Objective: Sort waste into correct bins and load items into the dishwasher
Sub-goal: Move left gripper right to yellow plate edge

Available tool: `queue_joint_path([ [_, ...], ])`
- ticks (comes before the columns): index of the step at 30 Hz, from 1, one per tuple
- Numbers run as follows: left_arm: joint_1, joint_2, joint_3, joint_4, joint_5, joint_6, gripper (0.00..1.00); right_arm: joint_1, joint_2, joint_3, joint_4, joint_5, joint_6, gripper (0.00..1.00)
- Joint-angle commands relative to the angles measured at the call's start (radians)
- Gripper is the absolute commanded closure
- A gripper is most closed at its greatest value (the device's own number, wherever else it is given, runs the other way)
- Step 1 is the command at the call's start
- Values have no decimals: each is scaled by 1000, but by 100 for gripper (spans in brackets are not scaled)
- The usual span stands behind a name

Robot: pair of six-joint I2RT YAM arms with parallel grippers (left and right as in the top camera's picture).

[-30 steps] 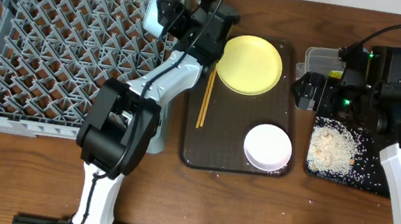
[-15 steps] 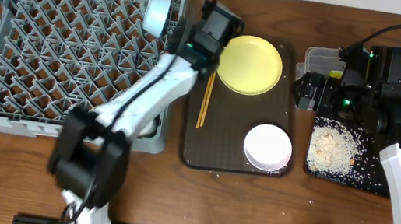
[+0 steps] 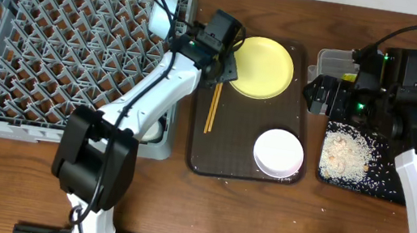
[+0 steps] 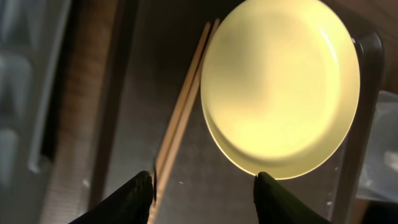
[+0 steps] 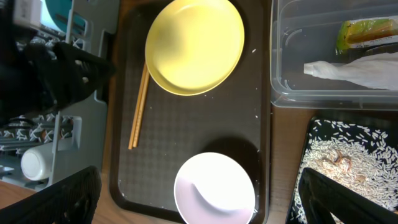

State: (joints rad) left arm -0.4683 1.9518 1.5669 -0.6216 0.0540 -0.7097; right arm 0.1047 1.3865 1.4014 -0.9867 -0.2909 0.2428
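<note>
My left gripper [image 4: 202, 199] hangs open and empty over the dark brown tray. Its left fingertip is close beside the wooden chopsticks [image 4: 183, 106], and the yellow plate [image 4: 280, 87] lies just ahead. From overhead, the left gripper [image 3: 228, 66] sits between the grey dish rack [image 3: 63, 47] and the plate [image 3: 263, 67]. The light blue bowl [image 3: 163, 14] stands on edge in the rack's far right corner. My right gripper [image 5: 202, 199] is wide open, high above the table. The clear tub [image 5: 280, 62] holds the wrapper [image 5: 367, 31] and crumpled paper [image 5: 354, 71]. Rice scraps [image 3: 346, 152] lie in the black tray [image 3: 323, 175].
The brown serving tray [image 3: 195, 151] carries the plate, the chopsticks [image 3: 213, 105] and the white bowl [image 3: 278, 152]. A small pale cup [image 5: 37, 163] lies in the rack near its right wall. Loose rice grains dot the black tray.
My left gripper moved away from the light blue bowl in the rack and swung right, over the chopsticks and the plate's edge. Its jaws have narrowed. The right arm has not moved.
</note>
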Motion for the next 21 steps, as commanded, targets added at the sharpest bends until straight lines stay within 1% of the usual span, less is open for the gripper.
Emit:
queue_joint_path([
  [1, -28, 21, -4, 2, 21, -187, 47, -5, 1, 5, -1, 3, -13, 1],
  [3, -46, 36, -4, 14, 21, -211, 47, -5, 1, 5, -1, 3, -13, 1],
  [9, -108, 97, -4, 91, -2, -212, 47, -5, 1, 5, -1, 3, -13, 1],
  [12, -127, 121, -4, 116, -21, -212, 52, -5, 1, 5, -1, 3, -13, 1],
  [13, -130, 129, -4, 117, -37, -212, 56, -5, 1, 5, -1, 3, -13, 1],
  [21, -135, 140, -4, 112, -141, -217, 57, -5, 1, 5, -1, 3, -13, 1],
])
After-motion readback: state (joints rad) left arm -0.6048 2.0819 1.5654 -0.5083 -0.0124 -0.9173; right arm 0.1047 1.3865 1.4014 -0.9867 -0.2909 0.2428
